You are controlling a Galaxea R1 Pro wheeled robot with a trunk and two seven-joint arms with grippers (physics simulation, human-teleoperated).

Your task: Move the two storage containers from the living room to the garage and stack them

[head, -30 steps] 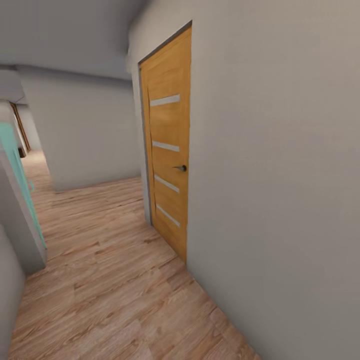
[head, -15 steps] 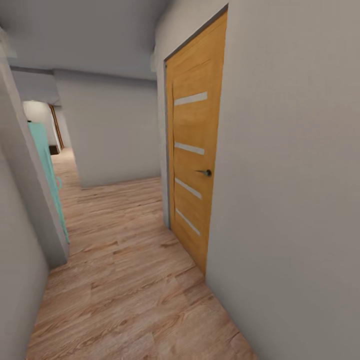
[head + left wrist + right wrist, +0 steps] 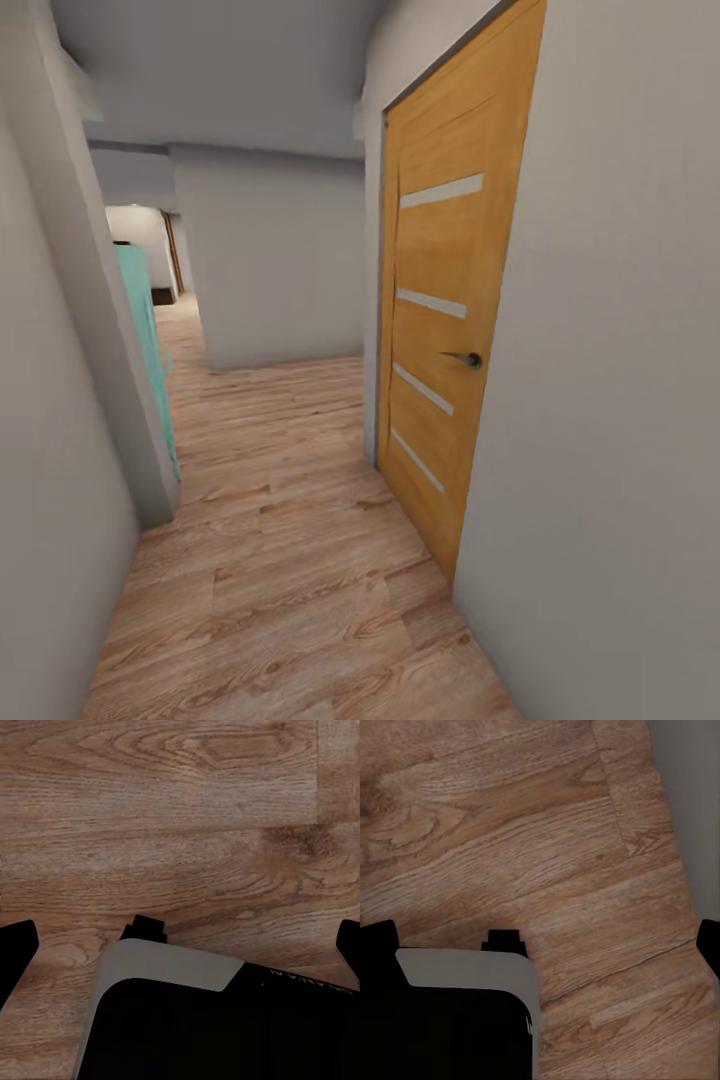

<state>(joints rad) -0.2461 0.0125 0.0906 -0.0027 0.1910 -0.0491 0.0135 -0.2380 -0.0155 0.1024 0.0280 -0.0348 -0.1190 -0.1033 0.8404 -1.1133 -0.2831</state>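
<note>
I am in a corridor with a light wood plank floor (image 3: 290,560). The two storage containers are out of view. My left gripper (image 3: 182,939) hangs over the planks, its dark fingers (image 3: 16,945) spread wide at the frame's edges with nothing between them. My right gripper (image 3: 544,942) is open in the same way over the floor, close to a grey wall base (image 3: 694,802), and its fingers (image 3: 378,939) are empty. Part of my grey and black body (image 3: 172,1012) lies below each gripper.
A shut orange wooden door (image 3: 450,320) with a dark handle (image 3: 465,358) is set in the grey right wall (image 3: 620,400). On the left are a grey wall (image 3: 50,450) and a teal door (image 3: 145,340). The corridor runs ahead to a grey wall (image 3: 280,260) and bends left.
The whole head view has shifted: the orange door has slid to the right and grown larger, and the left wall and teal door have come further into view. The camera has moved, not the things.
</note>
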